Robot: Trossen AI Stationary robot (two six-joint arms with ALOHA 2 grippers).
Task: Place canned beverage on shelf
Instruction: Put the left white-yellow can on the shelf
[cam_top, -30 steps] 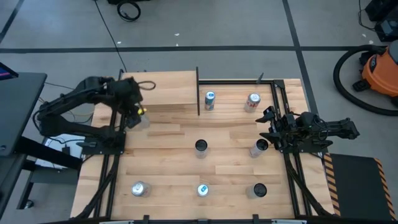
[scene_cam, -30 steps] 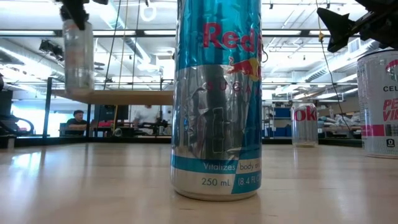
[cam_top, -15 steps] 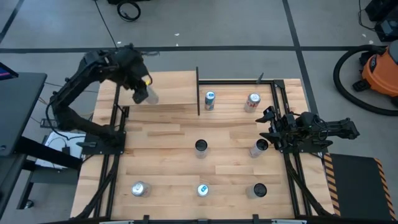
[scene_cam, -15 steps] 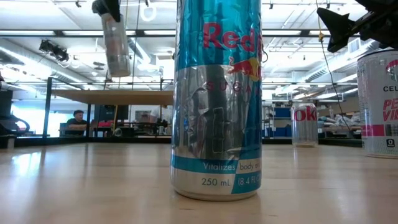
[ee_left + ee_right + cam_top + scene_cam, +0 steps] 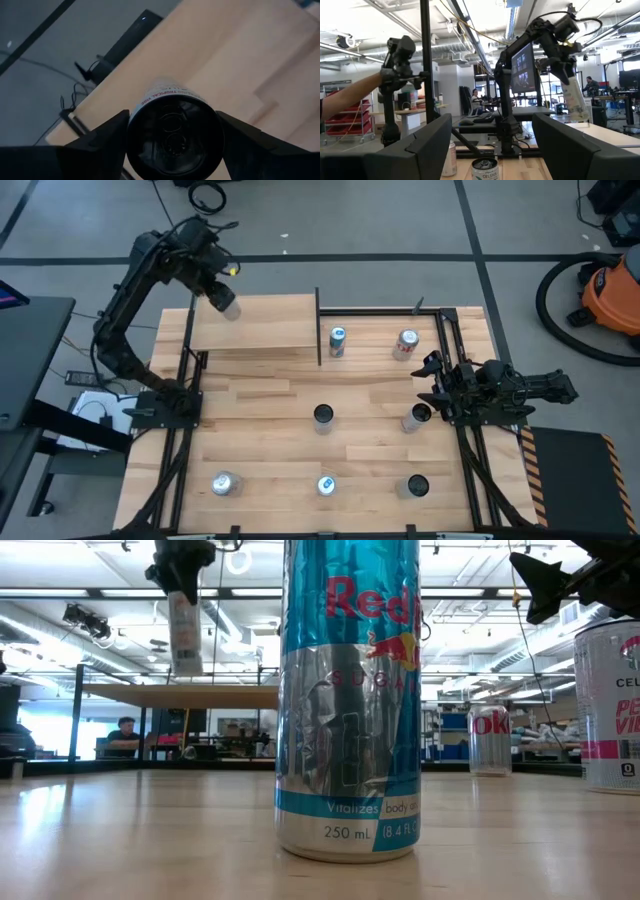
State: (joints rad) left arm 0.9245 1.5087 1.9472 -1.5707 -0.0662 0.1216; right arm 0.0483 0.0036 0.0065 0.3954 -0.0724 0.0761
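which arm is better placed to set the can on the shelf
Left. Its gripper already holds the can in its fingers, raised over the shelf near its far left corner. The right gripper waits empty at the table's right side, by other cans.

The high view looks straight down on the whole table. The low view sits at tabletop level, close behind a blue can filling mid-frame, facing the room. The left wrist view looks down along a held can at the shelf. The right wrist view looks level across the table and shares that can at its right.
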